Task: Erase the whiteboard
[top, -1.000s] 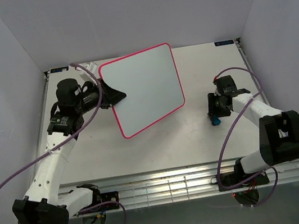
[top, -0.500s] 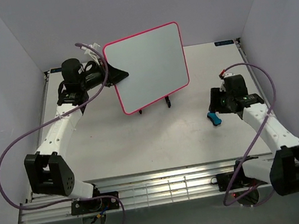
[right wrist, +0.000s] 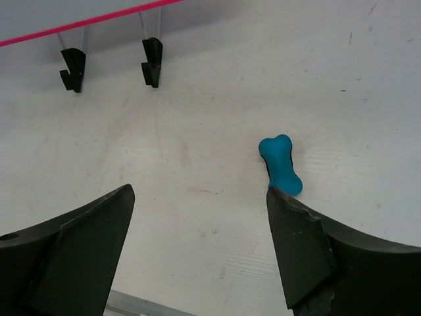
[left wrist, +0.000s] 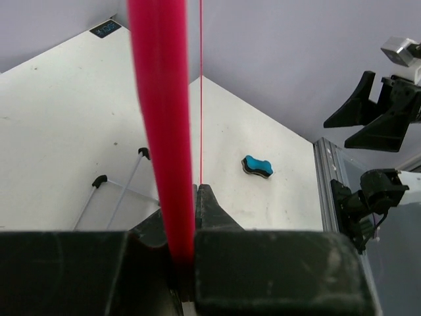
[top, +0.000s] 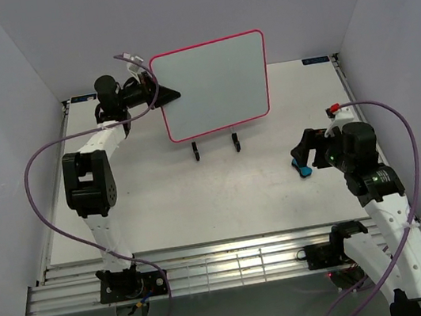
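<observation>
The whiteboard (top: 215, 85), pink-framed with a plain white face showing no marks, is held upright just over the black wire stand (top: 215, 147). My left gripper (top: 171, 94) is shut on the board's left edge. In the left wrist view the pink frame (left wrist: 161, 99) runs down between the jaws of the left gripper (left wrist: 186, 197). The blue bone-shaped eraser (top: 302, 167) lies loose on the table. My right gripper (top: 306, 152) hovers open just beside and above it. In the right wrist view the eraser (right wrist: 281, 164) lies near the right finger of the right gripper (right wrist: 198, 191), untouched.
The stand's two hooked feet (right wrist: 72, 69) sit below the board's lower edge (right wrist: 66, 13). A metal rail (top: 227, 263) runs along the table's near edge. Walls close in the left, back and right sides.
The left arm swung the board from a flat tilt to upright over the stand. The right gripper opened, left the eraser on the table and rose.
</observation>
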Tool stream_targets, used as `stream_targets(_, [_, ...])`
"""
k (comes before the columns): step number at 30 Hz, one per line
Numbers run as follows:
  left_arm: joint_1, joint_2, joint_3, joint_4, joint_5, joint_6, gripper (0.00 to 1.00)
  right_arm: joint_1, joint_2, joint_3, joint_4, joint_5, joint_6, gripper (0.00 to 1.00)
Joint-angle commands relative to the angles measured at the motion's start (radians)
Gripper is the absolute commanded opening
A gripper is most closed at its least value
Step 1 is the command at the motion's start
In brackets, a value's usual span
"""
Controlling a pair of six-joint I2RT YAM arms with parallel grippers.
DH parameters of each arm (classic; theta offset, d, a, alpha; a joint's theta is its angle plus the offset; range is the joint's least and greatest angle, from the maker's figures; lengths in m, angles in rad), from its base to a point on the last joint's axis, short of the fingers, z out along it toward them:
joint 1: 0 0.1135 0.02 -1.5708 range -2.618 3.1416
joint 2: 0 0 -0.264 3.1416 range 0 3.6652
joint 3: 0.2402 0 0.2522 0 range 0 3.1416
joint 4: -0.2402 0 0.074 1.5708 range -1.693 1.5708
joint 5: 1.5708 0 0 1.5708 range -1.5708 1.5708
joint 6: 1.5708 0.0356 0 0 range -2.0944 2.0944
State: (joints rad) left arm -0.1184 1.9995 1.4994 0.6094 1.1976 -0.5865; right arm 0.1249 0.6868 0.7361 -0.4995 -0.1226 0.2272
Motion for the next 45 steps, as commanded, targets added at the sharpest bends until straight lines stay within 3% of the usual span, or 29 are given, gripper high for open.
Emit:
stream_targets(1, [0.032, -0.001, 0.13, 0.211, 0.146, -0.072, 0.0, 0.004, -0.009, -0.003, -0.005, -0.058, -0.002, 0.88])
stream_targets(10, [0.074, 0.111, 0.188, 0.285, 0.252, -0.136, 0.0, 0.007, -0.003, -0.026, 0.019, -0.095, 0.001, 0.93])
stream_targets(20, [0.079, 0.219, 0.18, 0.575, 0.218, -0.346, 0.0, 0.012, 0.0, -0.024, 0.026, -0.123, -0.002, 0.96])
stream_targets(45, [0.095, 0.288, 0.122, 0.651, 0.16, -0.358, 0.0, 0.021, -0.012, -0.053, 0.05, -0.121, 0.0, 0.96])
